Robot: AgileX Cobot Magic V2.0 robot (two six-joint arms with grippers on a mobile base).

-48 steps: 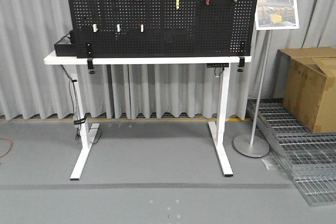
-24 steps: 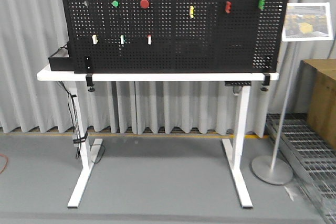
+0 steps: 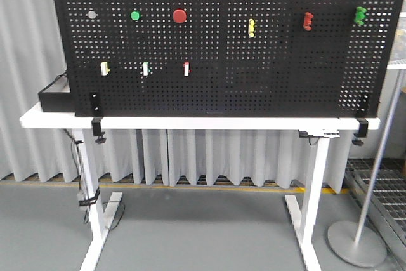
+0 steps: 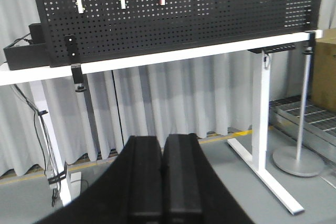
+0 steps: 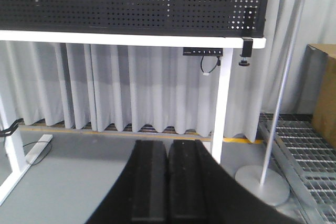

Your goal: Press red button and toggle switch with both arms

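Red button [image 3: 179, 16] is sitting high over the left half of the desk [image 3: 190, 122], toggle switch [image 3: 186, 68] beneath it; I'm holding my left gripper [image 4: 163, 142] and right gripper [image 5: 168, 145] pressed together, well below, left nearer.

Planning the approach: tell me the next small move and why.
Probably keep driving forward toward the pegboard: the shut left gripper and right gripper both sit below the tabletop, well short of the red button and toggle switches.

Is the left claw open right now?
No, in the left wrist view the left claw has its two black fingers pressed together with no gap.
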